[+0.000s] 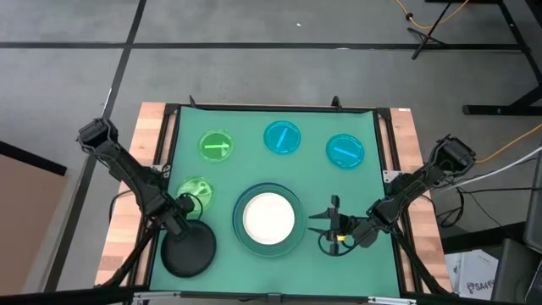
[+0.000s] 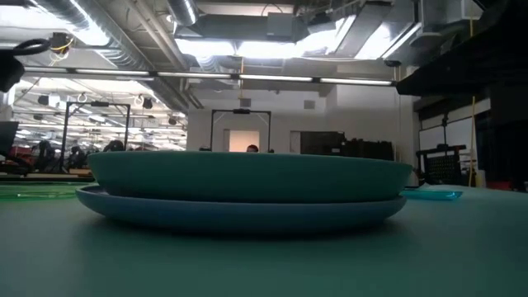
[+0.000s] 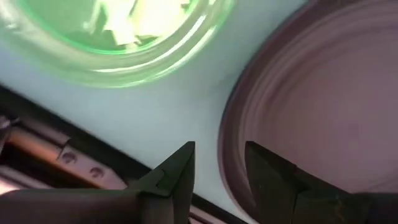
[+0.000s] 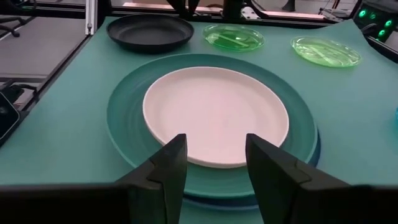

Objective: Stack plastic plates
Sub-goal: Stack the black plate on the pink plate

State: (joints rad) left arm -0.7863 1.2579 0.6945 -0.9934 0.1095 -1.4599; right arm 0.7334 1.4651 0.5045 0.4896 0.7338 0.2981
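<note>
A white plate (image 1: 269, 216) (image 4: 216, 112) lies in a large teal plate (image 1: 241, 230) (image 2: 247, 175), which rests on a blue plate (image 2: 239, 213). A black plate (image 1: 188, 252) (image 4: 149, 31) lies on the mat near the left front corner. Two bright green plates (image 1: 215, 145) (image 1: 195, 193) and two cyan plates (image 1: 282, 137) (image 1: 345, 150) lie apart on the mat. My left gripper (image 1: 180, 212) (image 3: 220, 146) is open, with one finger on either side of the black plate's far rim (image 3: 231, 155). My right gripper (image 1: 315, 226) (image 4: 216, 140) is open, just right of the stack.
A green mat (image 1: 373, 254) covers the table, with wooden strips (image 1: 127, 229) along both sides. The nearer green plate (image 3: 118, 37) sits close behind my left gripper. Bare mat lies in front of and to the right of the stack.
</note>
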